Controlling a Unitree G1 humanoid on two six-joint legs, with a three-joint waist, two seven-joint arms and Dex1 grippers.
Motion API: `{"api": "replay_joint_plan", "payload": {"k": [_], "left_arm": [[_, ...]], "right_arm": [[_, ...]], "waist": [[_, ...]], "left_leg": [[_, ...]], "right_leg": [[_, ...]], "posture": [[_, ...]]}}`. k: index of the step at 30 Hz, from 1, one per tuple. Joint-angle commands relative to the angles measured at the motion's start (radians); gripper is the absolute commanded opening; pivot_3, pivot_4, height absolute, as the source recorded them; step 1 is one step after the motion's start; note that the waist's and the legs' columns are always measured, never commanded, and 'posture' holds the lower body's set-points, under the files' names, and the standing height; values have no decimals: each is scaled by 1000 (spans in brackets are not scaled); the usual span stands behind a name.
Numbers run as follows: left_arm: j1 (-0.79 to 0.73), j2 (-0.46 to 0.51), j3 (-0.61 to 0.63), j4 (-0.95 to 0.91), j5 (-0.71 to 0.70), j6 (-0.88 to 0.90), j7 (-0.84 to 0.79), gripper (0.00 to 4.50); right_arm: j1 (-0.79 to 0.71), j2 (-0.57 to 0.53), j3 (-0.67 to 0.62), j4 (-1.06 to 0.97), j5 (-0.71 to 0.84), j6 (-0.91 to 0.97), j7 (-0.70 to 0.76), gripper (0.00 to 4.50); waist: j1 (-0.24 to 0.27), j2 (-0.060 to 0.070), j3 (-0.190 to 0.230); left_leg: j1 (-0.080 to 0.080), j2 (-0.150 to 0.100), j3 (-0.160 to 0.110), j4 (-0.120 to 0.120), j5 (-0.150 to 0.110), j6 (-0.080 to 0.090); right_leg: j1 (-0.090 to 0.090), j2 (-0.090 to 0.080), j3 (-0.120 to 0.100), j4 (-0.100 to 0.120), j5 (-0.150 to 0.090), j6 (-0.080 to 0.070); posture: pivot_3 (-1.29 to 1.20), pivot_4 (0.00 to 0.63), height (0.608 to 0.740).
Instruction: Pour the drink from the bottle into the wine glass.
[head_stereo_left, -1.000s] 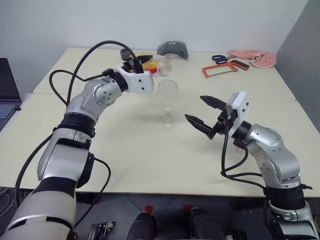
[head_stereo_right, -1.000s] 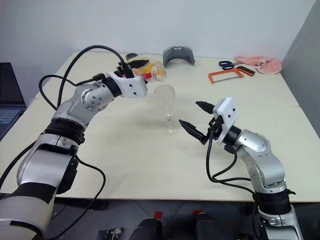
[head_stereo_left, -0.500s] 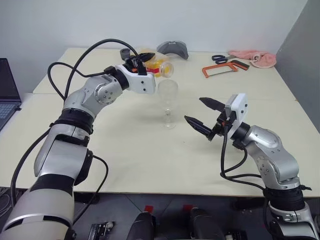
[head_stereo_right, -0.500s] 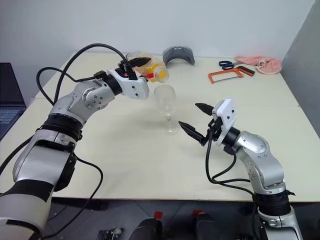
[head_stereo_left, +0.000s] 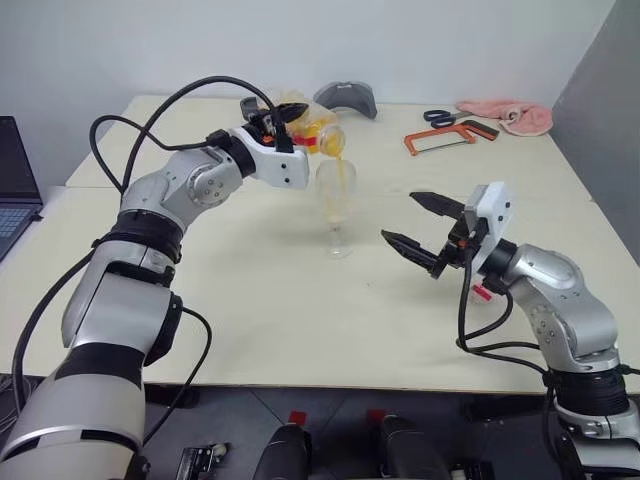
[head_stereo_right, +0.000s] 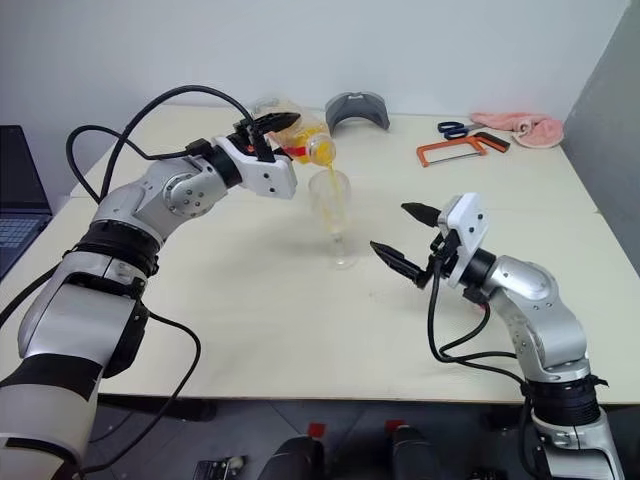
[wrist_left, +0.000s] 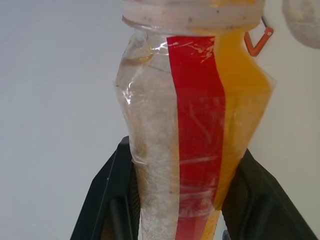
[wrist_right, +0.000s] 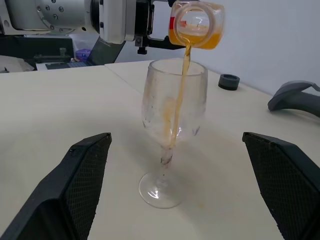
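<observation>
Left hand (head_stereo_right: 268, 128) pinching the bottle (head_stereo_right: 300, 136), tipped just above the glass (head_stereo_right: 333, 205) beyond the spread right hand (head_stereo_right: 405, 240); drink (wrist_right: 181, 97) streaming in; best kept mouth over bowl, tilted gently, on counter (head_stereo_right: 250, 300).

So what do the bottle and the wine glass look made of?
The bottle looks like thin clear plastic: its walls crease and pinch inward where the left pincer squeezes it. The wine glass looks like rigid clear glass, smooth but smeared; clear hard plastic can't be ruled out.
</observation>
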Motion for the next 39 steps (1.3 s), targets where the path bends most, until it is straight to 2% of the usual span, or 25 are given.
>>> {"api": "replay_joint_plan", "payload": {"k": [1, 20, 39], "left_arm": [[-59, 23, 4, -2, 7, -11, 44, 1690], [-117, 31, -42, 76, 52, -21, 116, 1690], [-144, 37, -71, 106, 65, -22, 150, 1690]], "right_arm": [[-10, -7, -16, -21, 18, -10, 12, 4500], [42, 54, 54, -92, -15, -20, -52, 4500], [79, 102, 72, -133, -20, -18, -110, 4500]], "waist": [[0, 0, 0], [1, 0, 0], [0, 0, 0]], "left_leg": [[0, 0, 0, 0, 0, 0], [0, 0, 0, 0, 0, 0], [0, 0, 0, 0, 0, 0]], "right_leg": [[0, 0, 0, 0, 0, 0], [0, 0, 0, 0, 0, 0], [-1, 0, 0, 1, 0, 0]], "posture": [[0, 150, 740], [0, 150, 740], [0, 150, 740]]}}
